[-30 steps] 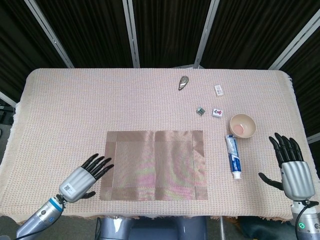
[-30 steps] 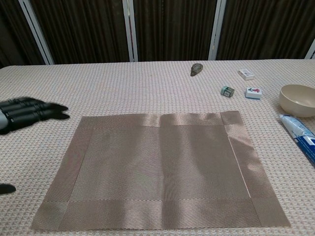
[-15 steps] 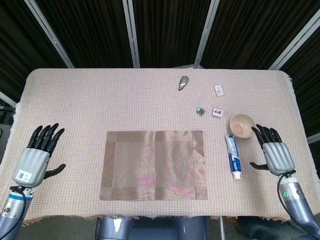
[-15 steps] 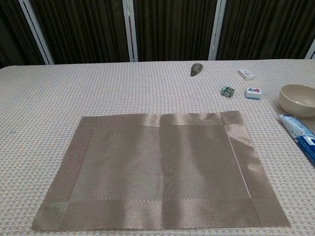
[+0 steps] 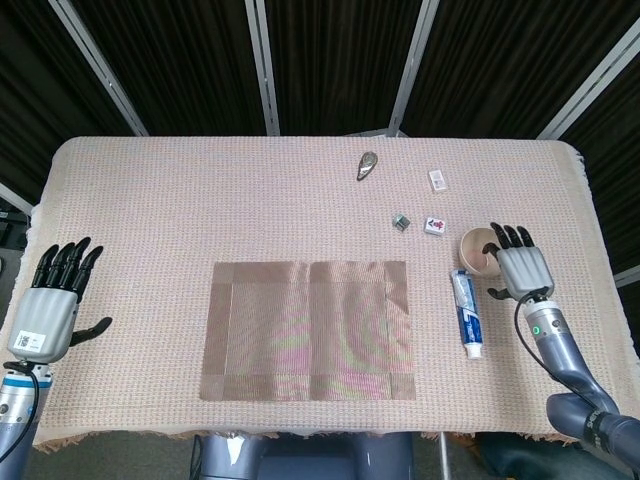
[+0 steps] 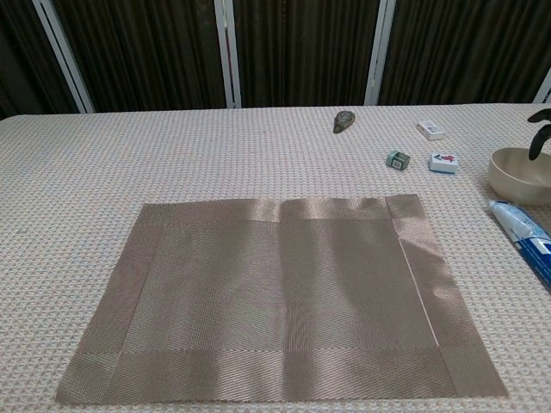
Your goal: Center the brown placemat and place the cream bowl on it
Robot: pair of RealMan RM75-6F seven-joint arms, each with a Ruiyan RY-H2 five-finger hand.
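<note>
The brown placemat (image 5: 308, 329) (image 6: 280, 297) lies flat on the near middle of the table. The cream bowl (image 5: 476, 247) (image 6: 516, 175) stands upright to its right, beyond the mat's edge. My right hand (image 5: 522, 265) hovers over the bowl's right side with fingers spread, covering part of the rim; only its fingertips (image 6: 541, 129) show at the chest view's right edge. Whether it touches the bowl I cannot tell. My left hand (image 5: 52, 300) is at the table's left edge, fingers spread, holding nothing.
A toothpaste tube (image 5: 466, 312) (image 6: 527, 237) lies just in front of the bowl. Two small tiles (image 5: 435, 226) (image 5: 401, 221), a white box (image 5: 437, 179) and a grey-green object (image 5: 366, 165) sit toward the far right. A woven cloth (image 5: 150, 210) covers the table.
My right hand has moved forward and left, from beside the toothpaste to over the bowl. My left hand pulled away from the placemat to the left edge.
</note>
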